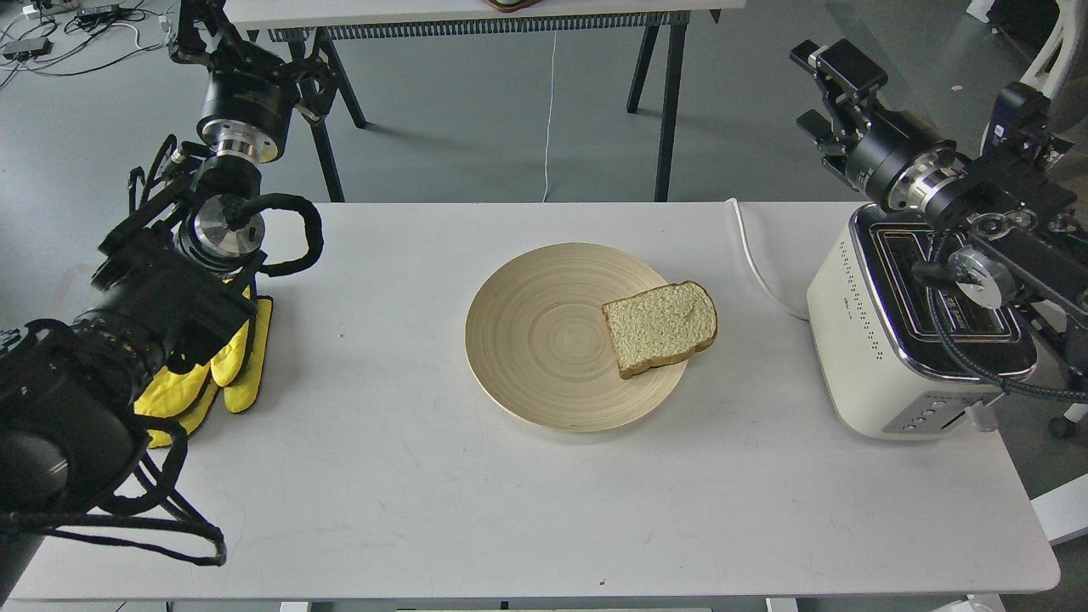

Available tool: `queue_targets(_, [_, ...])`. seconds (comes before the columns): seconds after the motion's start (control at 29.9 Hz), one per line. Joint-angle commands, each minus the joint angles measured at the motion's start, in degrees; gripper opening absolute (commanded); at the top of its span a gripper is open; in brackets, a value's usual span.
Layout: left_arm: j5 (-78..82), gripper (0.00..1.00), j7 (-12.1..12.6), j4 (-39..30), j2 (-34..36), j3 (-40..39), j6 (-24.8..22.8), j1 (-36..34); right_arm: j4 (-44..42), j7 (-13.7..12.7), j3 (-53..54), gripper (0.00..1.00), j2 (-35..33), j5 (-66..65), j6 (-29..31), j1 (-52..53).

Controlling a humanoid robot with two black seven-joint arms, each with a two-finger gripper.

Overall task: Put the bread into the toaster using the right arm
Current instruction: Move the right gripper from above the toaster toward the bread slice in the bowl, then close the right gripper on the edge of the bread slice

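The bread (661, 328) lies flat on the right edge of a round wooden plate (535, 340) at the table's middle, its crust overhanging the rim. The cream toaster (884, 348) stands at the right edge of the table, its two slots facing up and empty. My right arm reaches over the toaster's top. Its gripper (814, 92) hangs in the air beyond the toaster's far left corner, its fingers apart and empty, well away from the bread. My left gripper (246, 47) is raised past the table's far left corner, dark against table legs, so its fingers cannot be told apart.
Yellow gloves (223, 374) lie at the table's left edge, under my left arm. The toaster's white cord (756, 272) runs back off the table between plate and toaster. Another table (476, 13) stands behind.
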Motion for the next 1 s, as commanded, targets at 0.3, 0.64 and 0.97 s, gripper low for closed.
queue_targets(0.3, [0.0, 1.00, 0.2, 0.0, 0.1, 0.1, 0.0, -0.1, -0.8, -4.7, -20.2, 0.85, 4.4, -5.8, -10.9, -0.2])
queue_targets(0.64, [0.1, 1.00, 0.2, 0.0, 0.0, 0.1, 0.0, -0.1, -8.0, -5.4, -22.9, 0.77, 11.3, -5.8, -10.9, -2.3])
queue_targets(0.97, [0.0, 1.00, 0.0, 0.0, 0.0, 0.1, 0.0, 0.0, -12.1, -5.4, -23.0, 0.76, 14.0, -5.8, -10.6, -3.6])
